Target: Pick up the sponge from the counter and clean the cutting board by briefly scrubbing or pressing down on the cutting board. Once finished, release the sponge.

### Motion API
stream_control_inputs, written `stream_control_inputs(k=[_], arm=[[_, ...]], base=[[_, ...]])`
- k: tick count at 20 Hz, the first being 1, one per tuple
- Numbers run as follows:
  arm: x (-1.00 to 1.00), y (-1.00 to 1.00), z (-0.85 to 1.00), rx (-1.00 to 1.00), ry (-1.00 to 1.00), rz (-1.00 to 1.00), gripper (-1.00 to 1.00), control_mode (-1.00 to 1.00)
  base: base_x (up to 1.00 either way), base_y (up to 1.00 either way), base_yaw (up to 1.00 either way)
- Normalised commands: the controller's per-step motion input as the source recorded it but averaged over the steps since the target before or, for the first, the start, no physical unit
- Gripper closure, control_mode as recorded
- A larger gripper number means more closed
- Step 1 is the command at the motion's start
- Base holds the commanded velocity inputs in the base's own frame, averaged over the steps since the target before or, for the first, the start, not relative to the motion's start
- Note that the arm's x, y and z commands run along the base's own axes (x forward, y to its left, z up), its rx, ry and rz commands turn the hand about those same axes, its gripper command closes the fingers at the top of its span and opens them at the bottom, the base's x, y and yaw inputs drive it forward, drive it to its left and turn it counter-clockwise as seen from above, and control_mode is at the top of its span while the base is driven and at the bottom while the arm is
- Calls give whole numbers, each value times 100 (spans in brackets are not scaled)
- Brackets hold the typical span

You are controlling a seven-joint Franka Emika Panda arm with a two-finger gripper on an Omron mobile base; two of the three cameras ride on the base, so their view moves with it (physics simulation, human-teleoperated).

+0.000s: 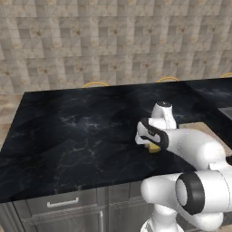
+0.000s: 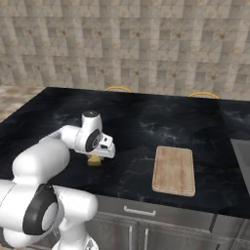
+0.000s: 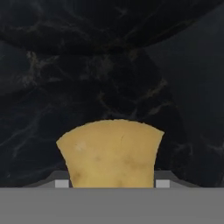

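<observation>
The yellow sponge (image 3: 111, 153) lies on the black marble counter (image 1: 77, 131) and sits between my two fingertips (image 3: 61, 183), which press against its two sides. My gripper (image 1: 152, 144) is lowered onto it, shut on the sponge (image 1: 154, 148), near the counter's front edge. From the right base view the sponge (image 2: 94, 160) peeks out under the hand (image 2: 99, 152). The tan wooden cutting board (image 2: 173, 170) lies flat to the right of the gripper, well apart from it; my forearm hides most of the board (image 1: 202, 128) in the left base view.
A grey sink edge (image 2: 241, 149) shows at the far right of the counter. Two thin yellow rims (image 2: 117, 89) poke up behind the counter's back edge, below the tiled wall. Grey cabinet drawers (image 2: 141, 215) run beneath the front.
</observation>
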Motion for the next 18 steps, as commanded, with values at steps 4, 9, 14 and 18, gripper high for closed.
stream_control_inputs(k=[4,9,14,18], arm=[[-29,0,38,0,0,-9,100,-100],[-39,0,33,0,0,-13,100,-100],[-35,0,31,0,0,-11,100,-100],[-38,0,18,0,0,-6,100,-100]], base=[[0,0,0],[0,0,0],[0,0,0],[0,0,0]])
